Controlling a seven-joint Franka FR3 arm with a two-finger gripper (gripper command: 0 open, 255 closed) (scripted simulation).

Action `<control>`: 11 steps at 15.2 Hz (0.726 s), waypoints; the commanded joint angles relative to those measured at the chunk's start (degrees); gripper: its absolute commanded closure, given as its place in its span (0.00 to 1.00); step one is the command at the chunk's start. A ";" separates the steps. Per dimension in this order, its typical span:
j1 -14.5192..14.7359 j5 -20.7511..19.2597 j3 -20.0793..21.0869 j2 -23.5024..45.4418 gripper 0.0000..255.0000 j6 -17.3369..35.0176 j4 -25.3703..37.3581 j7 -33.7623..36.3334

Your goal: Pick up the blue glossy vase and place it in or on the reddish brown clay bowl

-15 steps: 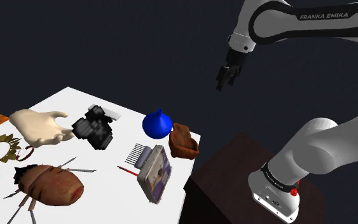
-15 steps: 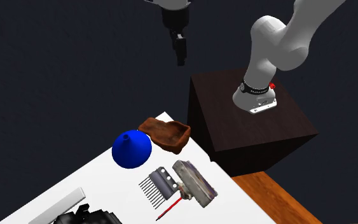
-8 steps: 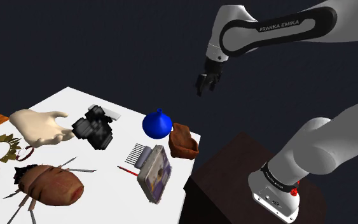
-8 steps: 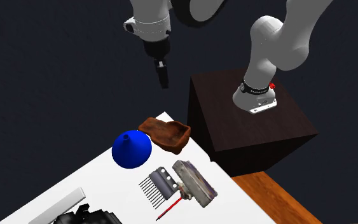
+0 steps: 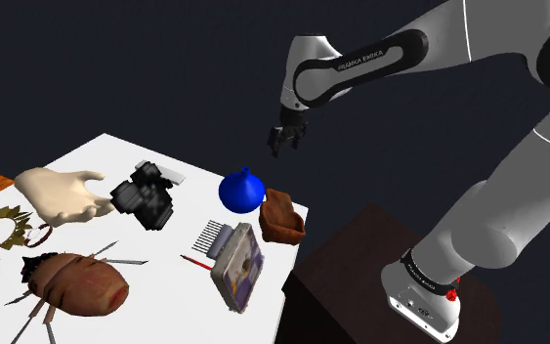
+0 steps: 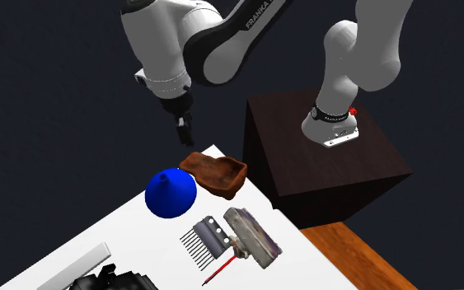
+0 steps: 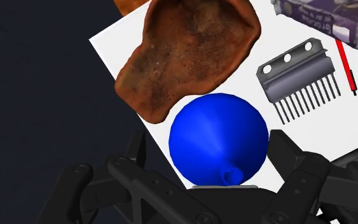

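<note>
Pincer has come across, open and empty; the blue vase now sits below it. Descent and grasp seem next.

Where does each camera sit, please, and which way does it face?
Shoulder view: beside and slightly behind the stand, looking down over the white table; arm, base and gripper show.
Second exterior view: high above the table, facing the stand; arm and base show.
Wrist view: on the hand, looking down at blue vase and brown bowl; black fingers show.
Shared: vase beside bowl in all.
</note>
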 commanded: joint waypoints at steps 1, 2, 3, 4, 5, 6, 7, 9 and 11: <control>0.41 -0.50 0.33 4.22 0.00 1.03 3.06 1.06; 0.63 -0.80 0.44 6.48 0.00 1.61 4.66 1.56; 0.87 -1.10 0.52 8.74 0.00 2.12 6.33 2.05; 1.13 -1.41 0.58 11.01 0.00 2.55 8.08 2.53; 1.40 -1.71 0.61 13.27 0.00 2.91 9.90 3.00; 1.69 -2.01 0.62 15.55 0.00 3.19 11.80 3.45; 2.00 -2.30 0.62 17.82 0.00 3.40 13.78 3.87; 2.64 -2.84 0.54 22.40 0.00 3.60 17.99 4.66; 3.32 -3.32 0.42 27.03 0.00 3.50 22.56 5.36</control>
